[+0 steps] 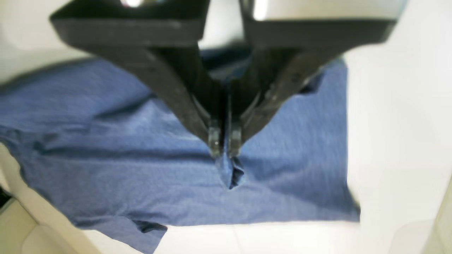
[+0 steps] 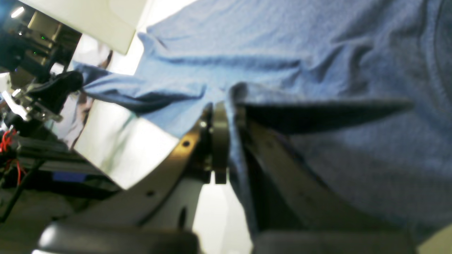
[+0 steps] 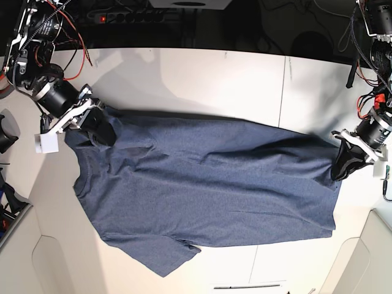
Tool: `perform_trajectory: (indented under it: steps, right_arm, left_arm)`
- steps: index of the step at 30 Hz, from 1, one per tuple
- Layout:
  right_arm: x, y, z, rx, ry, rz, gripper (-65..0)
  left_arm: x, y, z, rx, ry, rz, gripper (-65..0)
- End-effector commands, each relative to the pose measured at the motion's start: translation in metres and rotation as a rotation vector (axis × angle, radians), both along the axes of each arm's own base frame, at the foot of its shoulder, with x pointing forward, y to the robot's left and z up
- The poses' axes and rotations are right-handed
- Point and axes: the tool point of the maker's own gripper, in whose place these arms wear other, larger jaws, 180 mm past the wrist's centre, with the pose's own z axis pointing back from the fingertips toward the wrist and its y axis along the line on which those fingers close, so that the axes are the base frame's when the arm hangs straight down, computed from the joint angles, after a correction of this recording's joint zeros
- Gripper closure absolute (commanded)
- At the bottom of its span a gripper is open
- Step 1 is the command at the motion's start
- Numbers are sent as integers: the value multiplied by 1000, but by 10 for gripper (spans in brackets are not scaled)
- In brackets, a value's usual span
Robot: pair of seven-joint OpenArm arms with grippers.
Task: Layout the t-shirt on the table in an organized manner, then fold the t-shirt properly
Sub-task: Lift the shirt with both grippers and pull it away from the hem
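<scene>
The navy-blue t-shirt [image 3: 208, 184] lies stretched across the off-white table [image 3: 202, 79], plain side up, no lettering showing. One sleeve [image 3: 162, 257] lies at the front. My left gripper [image 3: 341, 164] at the base view's right is shut on the shirt's hem edge; the left wrist view shows its tips [image 1: 225, 146] pinching a fold of blue fabric [image 1: 141, 158]. My right gripper [image 3: 98, 130] at the base view's left is shut on the shoulder corner; the right wrist view shows the cloth [image 2: 317, 70] clamped between its fingers [image 2: 219, 134].
A thin dark seam [image 3: 282, 92] crosses the table. Cables and electronics [image 3: 55, 24] sit beyond the far left corner, more wiring [image 3: 373, 37] at the far right. Beige panels [image 3: 37, 263] flank the table's front edge.
</scene>
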Motion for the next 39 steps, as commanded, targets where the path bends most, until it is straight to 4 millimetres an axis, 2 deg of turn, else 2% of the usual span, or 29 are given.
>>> perform_trajectory:
  steps: [1, 9, 16, 20, 27, 39]
  right_arm:
    - [1, 1, 14, 10, -50, 5, 0]
    - [-37, 7, 8, -13, 11, 46, 0]
    - [-64, -6, -9, -65, 93, 67, 0]
    - [-71, -14, -15, -102, 118, 81, 0]
    - [-74, -28, -24, -198, 142, 94, 0]
    - [-79, -44, -39, -319, 193, 83, 0]
  left_arm:
    - [1, 5, 17, -12, -40, -2, 0]
    - [-47, 23, -15, -116, 186, 36, 0]
    - [-87, 43, -36, -109, 319, 84, 0]
    - [-105, 47, -45, -105, 361, 99, 0]
    - [-124, 50, -60, -71, 428, 102, 0]
    - [-140, 62, -78, 71, 529, 100, 0]
